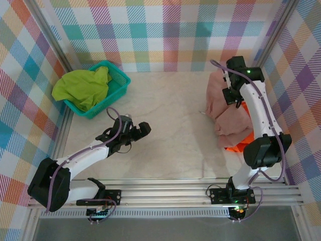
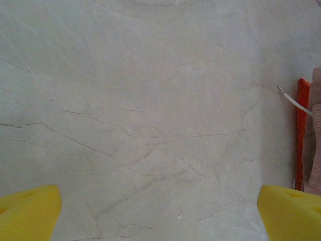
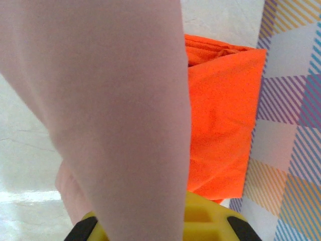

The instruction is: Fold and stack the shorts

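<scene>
The dusty pink shorts [image 1: 228,118] are partly lifted at the right side of the table, and my right gripper [image 1: 231,93] is shut on their upper end. In the right wrist view the pink cloth [image 3: 115,115] hangs straight from the yellow fingers [image 3: 205,218] and hides the tips. The bright orange shorts [image 1: 239,146] lie flat beneath the pink ones, by the right wall [image 3: 220,125]. The lime green shorts [image 1: 83,88] sit bunched in the teal basket [image 1: 119,76]. My left gripper [image 1: 143,129] hovers open over bare table at the near left, holding nothing [image 2: 160,216].
The basket stands in the far left corner against the checked wall. The checked right wall [image 3: 291,125] runs close beside the orange shorts. The left wrist view catches the orange edge [image 2: 301,135] and a white drawstring [image 2: 293,100] at its right border.
</scene>
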